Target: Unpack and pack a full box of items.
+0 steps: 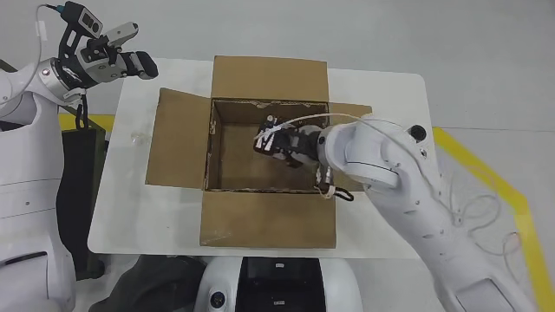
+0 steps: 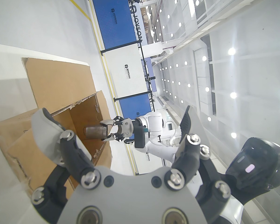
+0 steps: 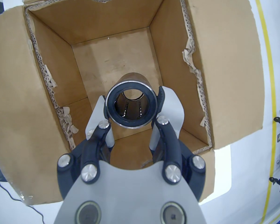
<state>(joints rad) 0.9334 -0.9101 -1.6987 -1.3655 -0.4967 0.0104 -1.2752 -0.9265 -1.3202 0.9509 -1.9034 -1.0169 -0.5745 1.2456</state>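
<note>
Right gripper (image 3: 132,96) clamped on a metal tube (image 3: 133,78), fingers either side of its upper end, tube upright over the mouth of an open cardboard box (image 3: 172,47), box on a white table (image 1: 381,95), left gripper (image 1: 143,64) spread wide, holding nothing, beyond the table's corner.

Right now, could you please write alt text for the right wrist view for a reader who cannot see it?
The right arm's jaws clamp a hollow metal cylinder, end-on to the camera, above an open cardboard box. Its flaps fold outward over a white table.
</note>
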